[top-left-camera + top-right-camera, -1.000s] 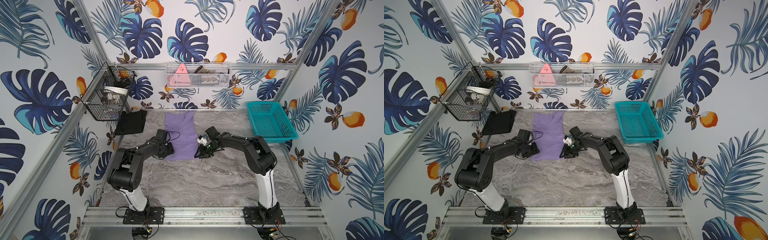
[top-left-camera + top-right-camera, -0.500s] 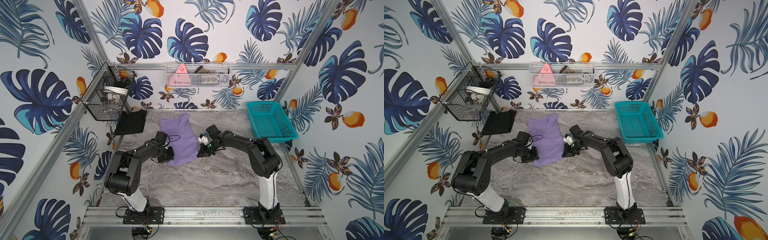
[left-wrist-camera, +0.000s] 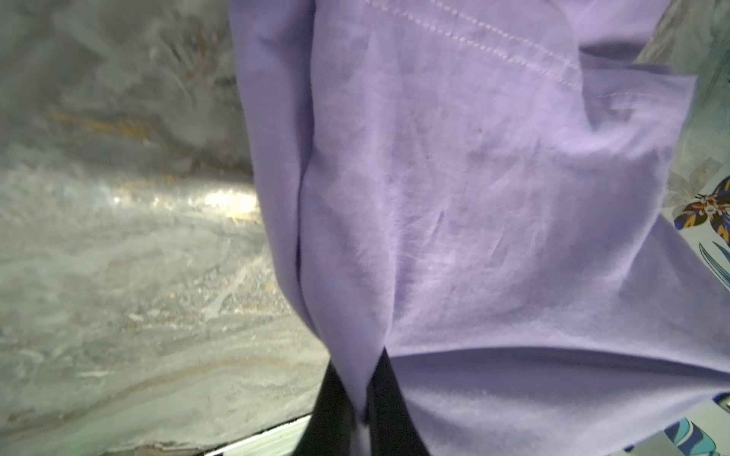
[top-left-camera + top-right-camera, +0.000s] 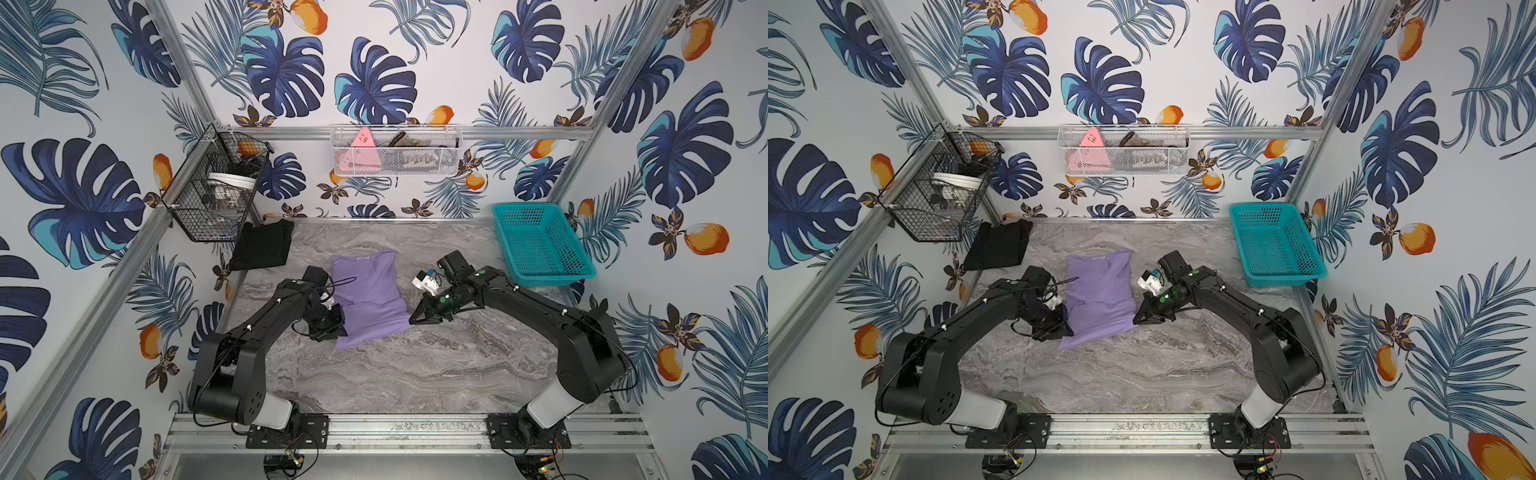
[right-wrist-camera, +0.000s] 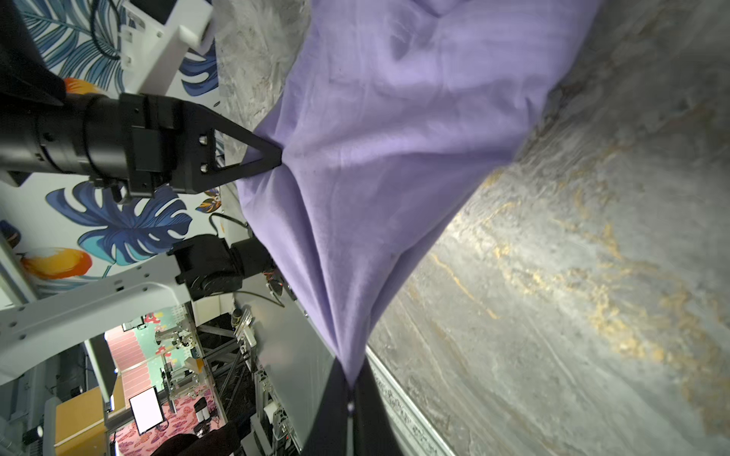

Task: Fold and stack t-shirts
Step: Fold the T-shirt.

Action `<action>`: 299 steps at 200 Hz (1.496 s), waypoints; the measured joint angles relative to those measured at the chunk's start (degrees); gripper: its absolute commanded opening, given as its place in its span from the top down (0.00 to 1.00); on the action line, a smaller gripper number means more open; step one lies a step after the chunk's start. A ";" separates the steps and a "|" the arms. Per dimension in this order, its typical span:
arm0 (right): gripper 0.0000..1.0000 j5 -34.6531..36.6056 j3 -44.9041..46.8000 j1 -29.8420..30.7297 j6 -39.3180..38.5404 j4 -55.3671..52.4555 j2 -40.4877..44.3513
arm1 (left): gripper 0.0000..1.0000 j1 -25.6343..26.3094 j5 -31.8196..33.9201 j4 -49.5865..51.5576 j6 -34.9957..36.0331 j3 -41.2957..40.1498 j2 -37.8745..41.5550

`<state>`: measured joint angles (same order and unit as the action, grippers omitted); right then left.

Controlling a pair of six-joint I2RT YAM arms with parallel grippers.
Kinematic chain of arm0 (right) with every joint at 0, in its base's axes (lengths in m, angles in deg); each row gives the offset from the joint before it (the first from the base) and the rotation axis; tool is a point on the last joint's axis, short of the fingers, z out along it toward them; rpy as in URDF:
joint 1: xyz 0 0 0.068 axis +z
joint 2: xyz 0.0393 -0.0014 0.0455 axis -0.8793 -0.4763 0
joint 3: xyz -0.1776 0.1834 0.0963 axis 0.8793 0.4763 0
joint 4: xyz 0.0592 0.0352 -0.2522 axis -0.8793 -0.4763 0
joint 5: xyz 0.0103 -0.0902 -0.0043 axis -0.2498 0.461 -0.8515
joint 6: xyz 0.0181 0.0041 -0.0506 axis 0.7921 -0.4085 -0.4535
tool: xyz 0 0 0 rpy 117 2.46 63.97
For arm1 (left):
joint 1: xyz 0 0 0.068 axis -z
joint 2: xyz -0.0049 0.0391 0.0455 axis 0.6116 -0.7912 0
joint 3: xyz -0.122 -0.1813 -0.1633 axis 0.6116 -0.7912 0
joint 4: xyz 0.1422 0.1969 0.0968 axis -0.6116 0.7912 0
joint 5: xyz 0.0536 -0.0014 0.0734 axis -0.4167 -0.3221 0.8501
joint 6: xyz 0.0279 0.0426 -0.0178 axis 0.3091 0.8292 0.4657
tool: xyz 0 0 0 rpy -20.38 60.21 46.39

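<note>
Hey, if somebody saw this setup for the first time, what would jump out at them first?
The lavender shirt in the middle of the marble table stands out first, pinched from either side by the left end effector and the right end effector, both shut on its cloth. Then the leaf-patterned walls all round, a folded black shirt at the table's far left corner and a teal basket at its far right.
</note>
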<state>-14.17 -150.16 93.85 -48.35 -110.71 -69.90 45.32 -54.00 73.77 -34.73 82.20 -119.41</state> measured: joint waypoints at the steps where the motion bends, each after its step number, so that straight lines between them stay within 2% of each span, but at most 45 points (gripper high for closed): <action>1: 1.00 -0.07 0.04 0.02 -0.02 -0.04 0.13 | 1.00 0.00 -0.04 0.15 0.00 -0.02 0.15; 27: 1.00 -2.03 1.03 0.13 0.46 -1.18 2.64 | 1.00 0.17 -0.87 3.34 0.17 -0.26 3.98; 55: 1.00 -2.86 1.03 0.09 1.53 -1.14 2.71 | 1.00 0.17 0.20 4.52 0.81 3.76 3.21; 116: 1.00 -2.62 -2.45 -0.70 2.86 1.49 -3.15 | 1.00 -0.22 3.98 0.94 2.69 17.79 -7.45; 192: 1.00 0.17 -16.44 -6.88 0.50 3.28 -14.60 | 1.00 -0.44 7.23 -2.14 5.99 25.77 -15.37; 244: 1.00 1.40 -23.34 -6.95 -1.79 3.63 -21.62 | 1.00 -0.72 10.95 -4.00 9.03 34.07 -23.34; 299: 1.00 1.57 -26.51 -6.93 -2.29 4.13 -25.90 | 1.00 -2.03 10.97 -5.11 10.34 39.36 -31.54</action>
<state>-12.59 -176.67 86.92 -50.65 -106.58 -95.80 43.29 -43.02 68.65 -24.39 121.56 -150.95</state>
